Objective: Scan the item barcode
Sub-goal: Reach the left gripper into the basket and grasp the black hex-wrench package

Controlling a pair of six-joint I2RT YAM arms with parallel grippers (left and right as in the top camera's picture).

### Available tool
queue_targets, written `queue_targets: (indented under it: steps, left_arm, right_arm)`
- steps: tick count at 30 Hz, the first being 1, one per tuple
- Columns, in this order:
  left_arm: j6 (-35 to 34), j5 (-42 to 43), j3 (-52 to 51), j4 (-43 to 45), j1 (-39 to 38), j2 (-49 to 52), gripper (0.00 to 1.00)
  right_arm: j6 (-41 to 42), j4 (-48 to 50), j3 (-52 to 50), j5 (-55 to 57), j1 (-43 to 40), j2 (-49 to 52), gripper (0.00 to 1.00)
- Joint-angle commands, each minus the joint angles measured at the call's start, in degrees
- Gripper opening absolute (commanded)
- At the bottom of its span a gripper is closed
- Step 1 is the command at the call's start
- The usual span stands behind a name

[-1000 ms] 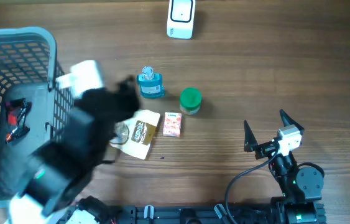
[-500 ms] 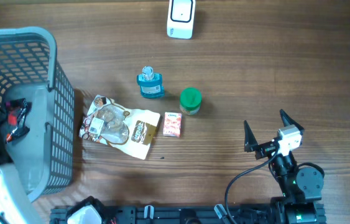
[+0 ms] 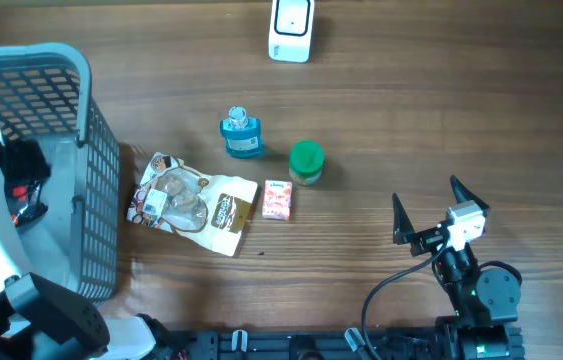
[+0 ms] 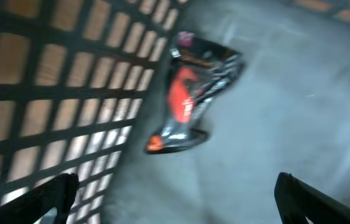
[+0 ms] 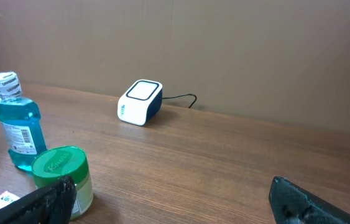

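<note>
My left gripper [image 4: 175, 208] is open inside the grey basket [image 3: 96, 150] at the table's left, with nothing between its fingers. A red and black packet [image 4: 190, 99] lies on the basket floor just ahead of it, also seen as the packet [image 3: 27, 192] from overhead. The white barcode scanner [image 3: 290, 30] stands at the far edge, the scanner [image 5: 140, 101] facing up. My right gripper [image 3: 429, 215] is open and empty, well above the table at the right.
A snack bag [image 3: 193, 202], a small pink box [image 3: 277, 200], a blue bottle [image 3: 242, 135] and a green-lidded jar [image 3: 306, 162] sit mid-table. The right wrist view shows the bottle [image 5: 16, 121] and jar [image 5: 63, 171] at its left.
My left arm has swung from over the snack bag to the left into the basket, its jaws now wide. The snack bag lies uncovered on the table. The right arm has not moved.
</note>
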Motion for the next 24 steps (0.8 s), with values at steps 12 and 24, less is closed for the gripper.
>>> queue_targets:
  steps: [12,24]
  left_arm:
    - [4.55,-13.51,-8.48,12.26,-4.57,6.32,1.0]
    - [5.77,-8.28,-8.5,18.95,-4.22,17.07,1.0]
  right_arm:
    - [0.61,0.11,-0.07,0.35,0.07,-0.42,1.0]
    - [0.61,0.11,-0.07,0.37,0.07,-0.42,1.0]
